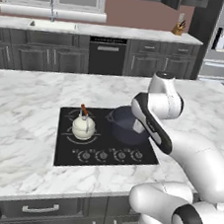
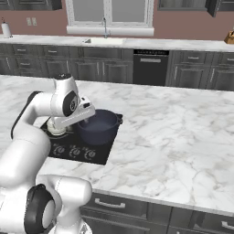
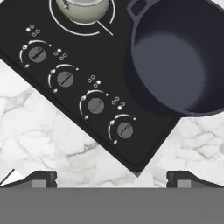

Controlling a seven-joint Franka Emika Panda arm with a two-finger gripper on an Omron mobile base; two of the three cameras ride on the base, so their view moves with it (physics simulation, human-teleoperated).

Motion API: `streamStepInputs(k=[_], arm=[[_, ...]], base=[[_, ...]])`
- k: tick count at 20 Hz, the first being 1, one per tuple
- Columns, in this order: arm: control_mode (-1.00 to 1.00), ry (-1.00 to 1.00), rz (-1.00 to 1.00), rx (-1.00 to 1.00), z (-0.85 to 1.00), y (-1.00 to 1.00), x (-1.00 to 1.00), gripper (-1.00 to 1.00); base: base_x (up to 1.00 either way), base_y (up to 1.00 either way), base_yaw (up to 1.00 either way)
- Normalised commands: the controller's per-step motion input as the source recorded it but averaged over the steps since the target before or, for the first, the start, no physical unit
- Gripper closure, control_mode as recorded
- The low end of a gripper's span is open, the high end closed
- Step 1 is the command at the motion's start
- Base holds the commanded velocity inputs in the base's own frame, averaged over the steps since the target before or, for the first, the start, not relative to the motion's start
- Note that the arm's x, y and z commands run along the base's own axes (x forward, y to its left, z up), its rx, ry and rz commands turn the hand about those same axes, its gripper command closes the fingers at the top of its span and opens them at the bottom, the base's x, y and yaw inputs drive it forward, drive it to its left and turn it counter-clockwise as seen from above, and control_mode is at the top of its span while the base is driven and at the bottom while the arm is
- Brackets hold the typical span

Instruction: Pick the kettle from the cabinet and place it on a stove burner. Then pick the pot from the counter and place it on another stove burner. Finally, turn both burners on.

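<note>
Two vessels sit on the flat black glass cooktop point(image 1: 64, 153) set into the white, grey-veined marble counter point(image 1: 20, 107): the round, lidless navy-black pot point(image 3: 177, 57) with a loop handle, and left of it the smaller squat cream kettle point(image 1: 84, 127) — arched handle topped in reddish-brown wood — inside a thin grey burner ring point(image 3: 54, 19). Four round knobs point(image 3: 95, 105) line the glass's near edge, and the two-finger gripper point(image 3: 111, 177) hangs above them with its dark tips spread wide, grasping nothing.
</note>
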Motion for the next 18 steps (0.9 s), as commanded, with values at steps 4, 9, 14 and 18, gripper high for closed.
streamStepInputs(k=[4,9,14,18], arm=[[-1.00,0.00,-0.18,0.14,0.00,-0.09,-0.16,-1.00],[-1.00,0.00,-0.19,0.04,-0.03,0.00,-0.21,-1.00],[-1.00,0.01,-0.22,0.00,-0.13,0.00,-0.09,-1.00],[-1.00,0.02,-0.19,0.00,-0.05,-0.07,-0.03,-1.00]], base=[[0.00,0.00,0.00],[0.00,0.00,0.00],[0.00,0.00,0.00],[0.00,0.00,0.00]])
